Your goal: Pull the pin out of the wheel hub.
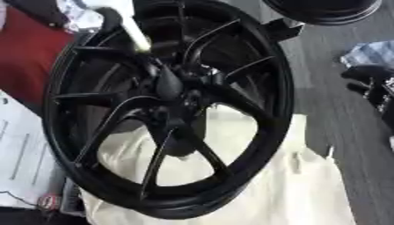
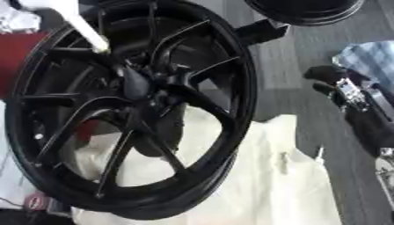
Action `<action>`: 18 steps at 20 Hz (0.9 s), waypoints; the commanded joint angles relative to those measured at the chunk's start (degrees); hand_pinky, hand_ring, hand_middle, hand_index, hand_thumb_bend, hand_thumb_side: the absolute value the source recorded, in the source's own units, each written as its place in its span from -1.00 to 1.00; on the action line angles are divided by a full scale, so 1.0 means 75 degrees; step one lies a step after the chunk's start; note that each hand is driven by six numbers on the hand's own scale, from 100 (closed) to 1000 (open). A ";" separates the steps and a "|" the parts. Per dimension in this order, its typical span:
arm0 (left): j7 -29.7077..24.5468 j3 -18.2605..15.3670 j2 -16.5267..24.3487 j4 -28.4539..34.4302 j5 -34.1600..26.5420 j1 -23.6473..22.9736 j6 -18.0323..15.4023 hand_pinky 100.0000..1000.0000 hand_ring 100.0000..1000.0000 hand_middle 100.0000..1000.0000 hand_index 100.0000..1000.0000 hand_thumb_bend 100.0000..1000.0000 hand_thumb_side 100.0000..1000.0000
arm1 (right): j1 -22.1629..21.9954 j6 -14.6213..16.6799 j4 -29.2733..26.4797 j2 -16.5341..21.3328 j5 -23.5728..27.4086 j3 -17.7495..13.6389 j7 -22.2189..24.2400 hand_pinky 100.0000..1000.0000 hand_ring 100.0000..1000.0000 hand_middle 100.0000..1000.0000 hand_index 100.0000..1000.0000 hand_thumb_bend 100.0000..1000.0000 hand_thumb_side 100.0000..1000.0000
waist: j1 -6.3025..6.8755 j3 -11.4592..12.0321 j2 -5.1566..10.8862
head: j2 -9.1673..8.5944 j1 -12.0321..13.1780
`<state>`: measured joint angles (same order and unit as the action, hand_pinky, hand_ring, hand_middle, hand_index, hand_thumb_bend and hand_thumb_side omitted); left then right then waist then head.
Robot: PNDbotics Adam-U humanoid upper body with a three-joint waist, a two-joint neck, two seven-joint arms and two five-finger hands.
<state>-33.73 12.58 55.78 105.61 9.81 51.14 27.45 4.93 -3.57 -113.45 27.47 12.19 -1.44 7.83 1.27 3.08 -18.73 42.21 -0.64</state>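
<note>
A large black spoked wheel hub (image 1: 254, 83) lies face up and fills most of both views. A white pin (image 1: 135, 34) slants down from the upper left edge, and its lower end sits among the spokes just above the hub's dark centre (image 1: 168, 83). The pin's upper end runs out of view, and my left hand holds it. My right hand (image 2: 337, 85) is a dark shape at the right edge, well away from the wheel and holding nothing that I can make out. My left hand shows partly at the upper left.
White cloth (image 1: 308, 184) lies under and in front of the wheel. A second black rim (image 2: 308, 11) sits at the top edge. A blue checked cloth (image 2: 369, 57) lies at the right, a red surface (image 1: 27, 57) at the left, and grey floor (image 1: 331, 114) between.
</note>
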 commanded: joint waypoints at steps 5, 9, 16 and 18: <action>0.1706 -0.1650 0.1019 -0.1338 -0.0342 -0.1639 -0.0094 0.47 -0.11 -0.60 -0.32 -1.00 -0.68 | 0.0040 0.0237 -0.0152 0.0086 0.0120 -0.0231 -0.0145 0.89 0.89 0.45 0.53 -1.00 0.49 | -0.0146 0.0052 0.0149 | -0.0009 0.0181; 0.2157 -0.1883 0.1026 -0.1484 -0.0459 -0.2304 -0.0277 0.47 -0.11 -0.59 -0.31 -1.00 -0.68 | 0.0059 0.0311 -0.0152 0.0067 0.0180 -0.0275 -0.0197 0.89 0.88 0.45 0.52 -1.00 0.48 | -0.0245 0.0051 0.0152 | -0.0055 0.0382; 0.2733 -0.2203 0.0887 -0.1504 -0.0371 -0.3129 -0.0371 0.69 0.38 0.25 0.54 -1.00 -0.85 | 0.0033 0.0355 -0.0152 0.0006 0.0209 -0.0343 -0.0272 0.88 0.88 0.45 0.52 -1.00 0.42 | -0.0331 0.0035 0.0148 | -0.0170 0.0563; 0.2740 -0.2282 0.0849 -0.1598 -0.0253 -0.3316 -0.0387 0.78 0.54 0.46 0.71 -1.00 -0.85 | 0.0038 0.0357 -0.0152 -0.0008 0.0220 -0.0351 -0.0280 0.88 0.88 0.45 0.52 -1.00 0.41 | -0.0338 0.0033 0.0150 | -0.0161 0.0572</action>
<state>-13.66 -3.03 60.50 93.59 7.40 25.90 24.69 4.99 -1.01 -113.45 26.88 13.52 -3.40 5.95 -1.44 3.28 -18.73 41.65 3.43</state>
